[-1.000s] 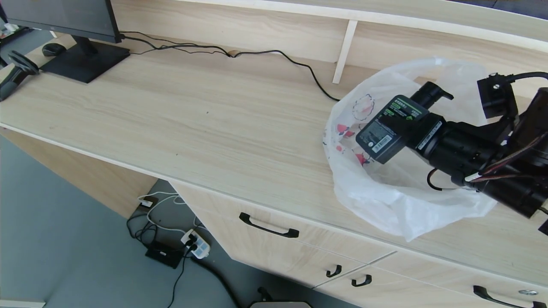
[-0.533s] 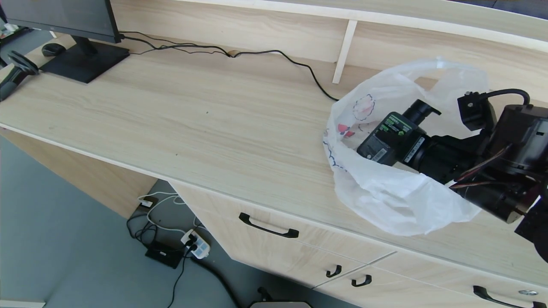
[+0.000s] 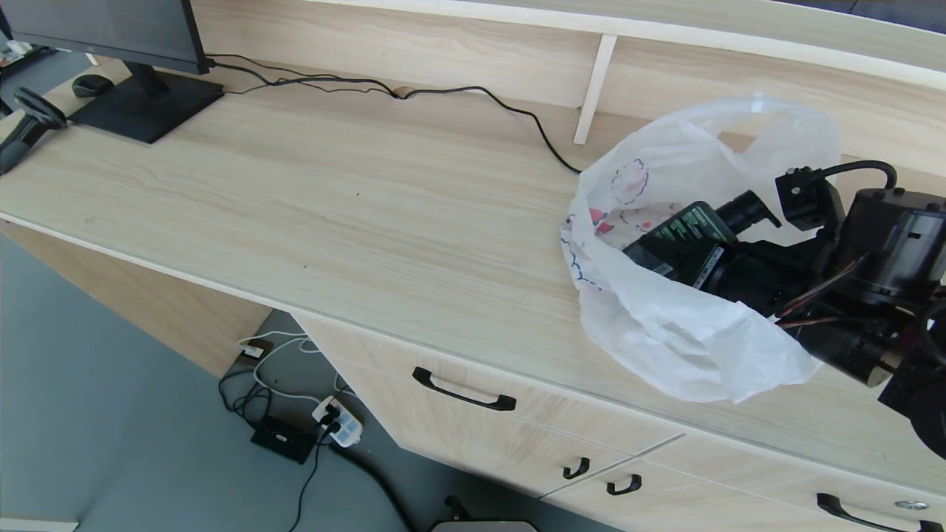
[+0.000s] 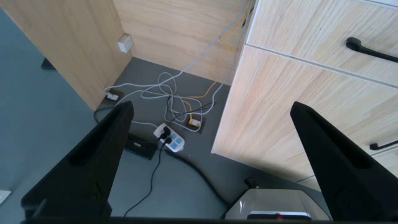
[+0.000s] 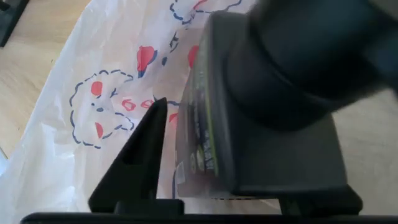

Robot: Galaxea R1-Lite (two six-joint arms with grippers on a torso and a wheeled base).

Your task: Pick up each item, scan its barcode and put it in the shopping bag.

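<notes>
Wooden counter [image 3: 332,192] — right end effector [image 3: 706,247] letting go of black box [image 3: 684,229], now deeper in shopping bag [image 3: 665,332]; left end effector [image 4: 211,168] apart.

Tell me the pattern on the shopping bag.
The bag is translucent white with red and blue doodle prints; the right wrist view shows it best.

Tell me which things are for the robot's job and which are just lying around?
For the job: shopping bag, black box, right tool letting go of it.
Just lying about: monitor, mouse, handheld scanner, black cable, power strip on the floor.
</notes>
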